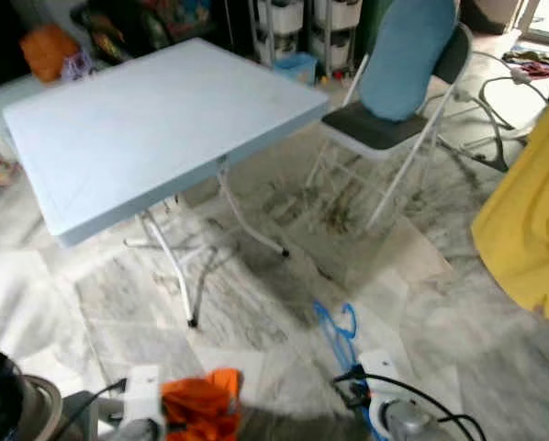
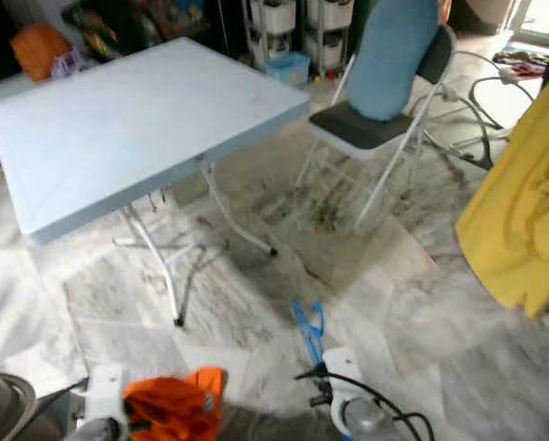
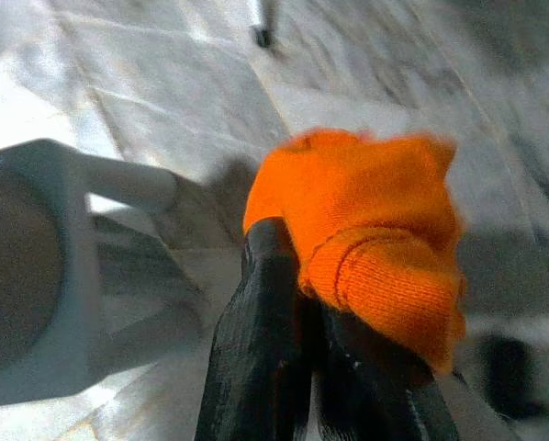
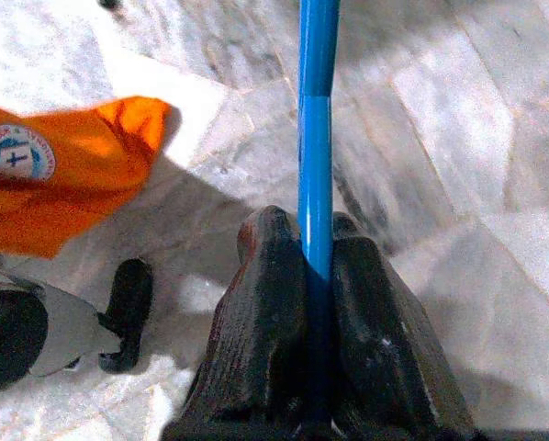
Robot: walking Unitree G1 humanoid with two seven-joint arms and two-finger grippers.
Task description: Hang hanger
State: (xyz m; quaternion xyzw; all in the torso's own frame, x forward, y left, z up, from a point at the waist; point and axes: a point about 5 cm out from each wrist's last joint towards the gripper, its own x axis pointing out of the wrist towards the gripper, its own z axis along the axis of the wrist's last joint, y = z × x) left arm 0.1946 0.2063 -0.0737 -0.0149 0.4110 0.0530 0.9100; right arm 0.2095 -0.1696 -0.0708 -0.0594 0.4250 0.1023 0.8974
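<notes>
Right gripper: the right gripper (image 4: 316,257) sits at the lower middle of its wrist frame, its two black fingers (image 4: 265,303) pressed against either side of a blue hanger (image 4: 317,110); in the left eye view it shows at the bottom edge, right of centre (image 1: 352,390).

Blue hanger: a thin bar runs straight up from between those fingers to the top edge of the right wrist frame; in the left eye view its hook (image 1: 341,326) rises just above the gripper, lower centre-right of the frame, over the marble floor (image 1: 256,276).

Left gripper: the left gripper (image 3: 320,322) comes up from the bottom centre of its wrist frame, its fingers (image 3: 261,340) pinched on an orange cloth (image 3: 366,239) that bunches over their tips; in the left eye view the cloth (image 1: 201,404) sits at the bottom edge, left of centre.

Table: a pale blue folding table (image 1: 155,129) on white legs takes up the upper left of the left eye view.

Chair: a white-framed folding chair (image 1: 375,129) with a dark seat stands at the upper right of centre, just beside the table's right corner, with a blue cushion (image 1: 403,55) leaning on its backrest.

Yellow garment: a yellow garment (image 1: 532,220) hangs along the right edge of the left eye view, well apart from the hanger.

Background: white drawers (image 1: 302,23) stand along the top edge behind the table, and a curved metal tube frame stands on the floor at the upper right.
</notes>
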